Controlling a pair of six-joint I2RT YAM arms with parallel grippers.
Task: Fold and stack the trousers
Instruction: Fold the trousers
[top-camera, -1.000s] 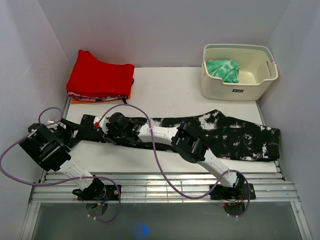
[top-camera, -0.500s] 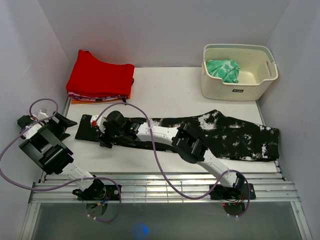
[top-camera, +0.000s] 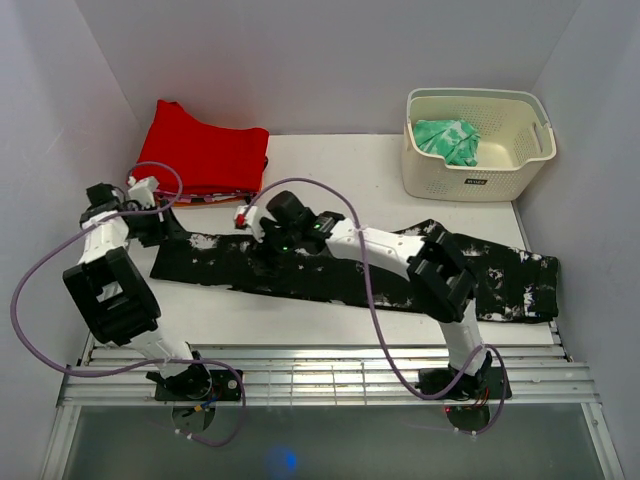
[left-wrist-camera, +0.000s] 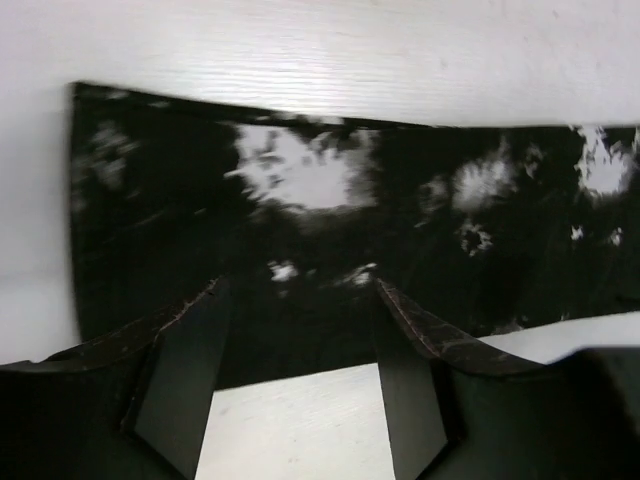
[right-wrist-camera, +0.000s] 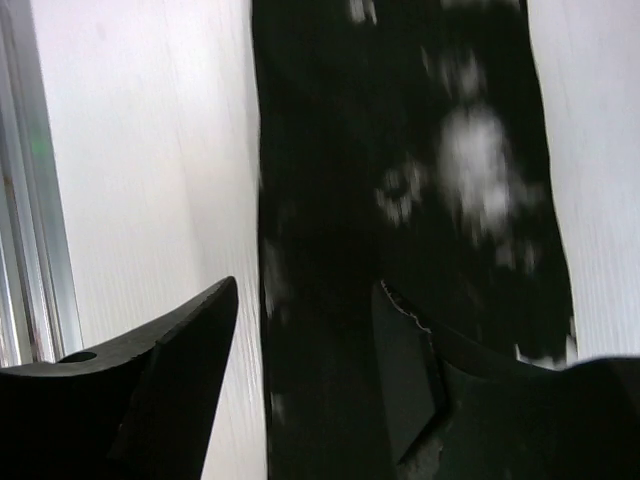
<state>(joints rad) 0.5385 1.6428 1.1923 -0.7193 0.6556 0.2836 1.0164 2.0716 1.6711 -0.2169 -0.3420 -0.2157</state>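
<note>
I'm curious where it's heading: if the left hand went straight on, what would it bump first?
Probably the soft black cloth trousers with white splatter, lying right ahead of the left hand; depth is unclear.

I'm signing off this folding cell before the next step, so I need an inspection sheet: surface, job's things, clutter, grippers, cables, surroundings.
Surface: white table, no spills or marks seen.
Job's things: trousers, black with white splatter, lying flat lengthwise across the table.
Clutter: red garment folded at the far left; basket at the far right, holding a green cloth.
Grippers: left gripper open over the trousers' left end; right gripper open above the trousers; neither holds anything.
Cables: purple cables loop from both arms; the right one crosses above the trousers.
Surroundings: plain walls on three sides; slatted rail at the near edge.
</note>
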